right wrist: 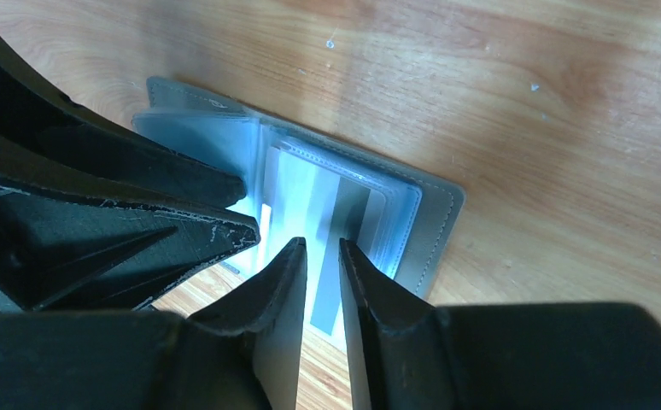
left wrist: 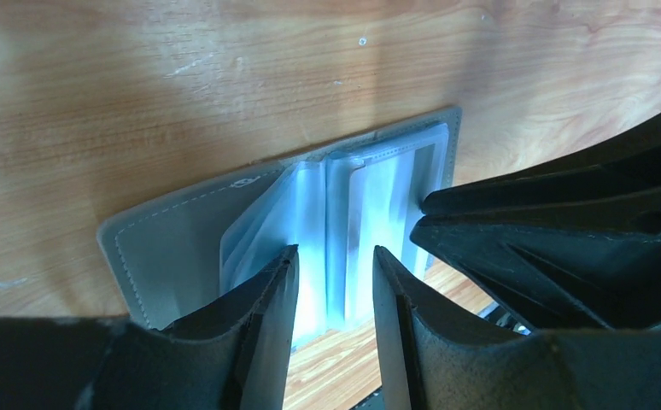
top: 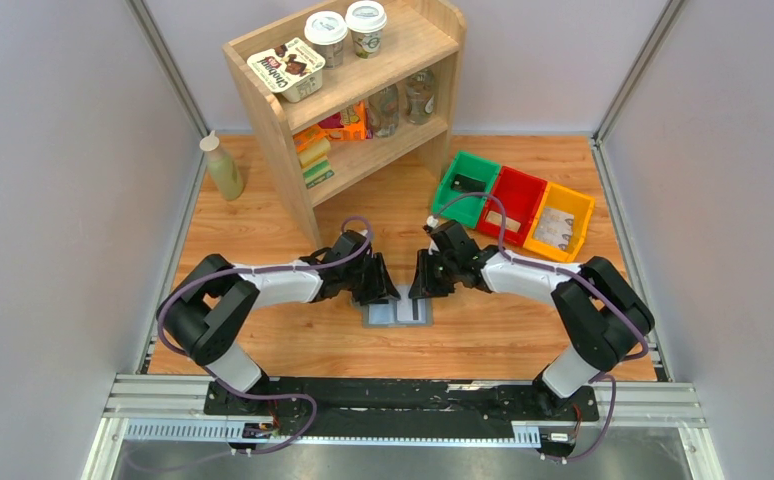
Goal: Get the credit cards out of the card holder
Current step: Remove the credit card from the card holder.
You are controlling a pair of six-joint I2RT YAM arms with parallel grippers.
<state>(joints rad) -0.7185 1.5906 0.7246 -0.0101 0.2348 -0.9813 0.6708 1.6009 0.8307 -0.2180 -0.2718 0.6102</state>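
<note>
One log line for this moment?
grey fold-open card holder: open on wooden table | left gripper: jaws apart over it | right gripper: jaws narrow at pale card, grip unclear

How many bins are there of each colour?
green bin: 1
red bin: 1
yellow bin: 1
Total: 3

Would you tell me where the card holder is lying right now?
In the top view, the card holder lies open at the centre of the table, under the meeting tips of the left gripper and right gripper.
</note>
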